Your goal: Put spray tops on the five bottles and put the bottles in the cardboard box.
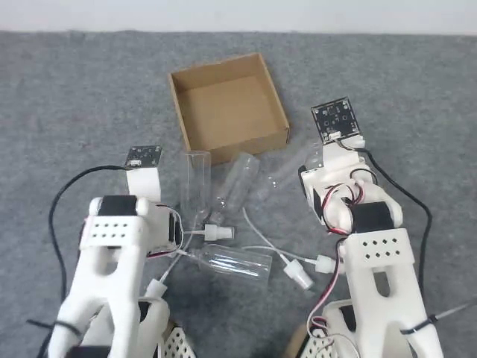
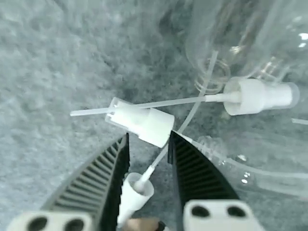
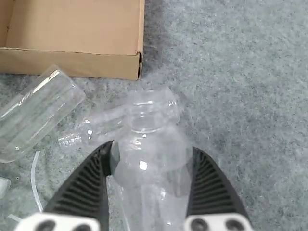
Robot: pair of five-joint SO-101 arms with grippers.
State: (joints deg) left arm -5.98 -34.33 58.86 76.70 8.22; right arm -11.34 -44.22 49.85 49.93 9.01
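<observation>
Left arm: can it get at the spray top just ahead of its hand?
Probably yes. The left hand is open and the spray top lies right in front of it; only thin tubes cross nearby.

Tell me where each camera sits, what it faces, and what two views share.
High view: fixed above the table, looking down at the cardboard box and loose bottles; left arm and right arm reach in from the near edge.
Left wrist view: on the left wrist, looking along the open left gripper at a spray top.
Right wrist view: on the right wrist, looking past the right gripper, shut on a clear bottle, toward the box.
Shared: high and right wrist views both show the box.
</observation>
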